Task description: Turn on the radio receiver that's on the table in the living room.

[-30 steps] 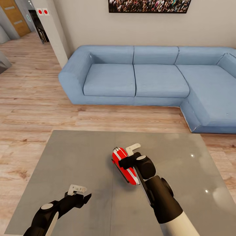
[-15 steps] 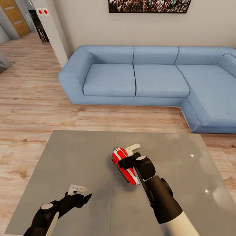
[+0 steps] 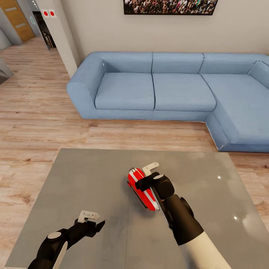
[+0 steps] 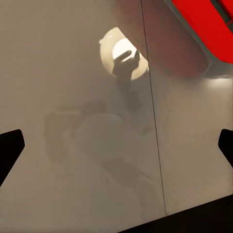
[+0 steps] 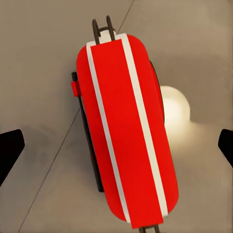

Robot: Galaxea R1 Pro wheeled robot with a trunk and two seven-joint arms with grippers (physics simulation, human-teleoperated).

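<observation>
The red radio receiver (image 3: pixel 139 188) with its white-silver band lies on the grey table (image 3: pixel 86 179) near the middle. My right gripper (image 3: pixel 147 176) hovers just over the radio's middle, open, with one finger on each side. In the right wrist view the radio (image 5: pixel 127 131) lies lengthwise between the two dark fingertips (image 5: pixel 9 149), apart from both. My left gripper (image 3: pixel 93 221) is open above the table's near left part. In the left wrist view, one red corner of the radio (image 4: pixel 201 26) is visible.
The light blue L-shaped sofa (image 3: pixel 168 89) stands beyond the table across a strip of wood floor (image 3: pixel 45 127). A framed crowd photo (image 3: pixel 170 6) hangs on the beige wall. A white pillar (image 3: pixel 61 37) rises at the back left.
My right arm has shifted slightly to the left, its gripper staying over the radio. The left arm and the radio have hardly moved.
</observation>
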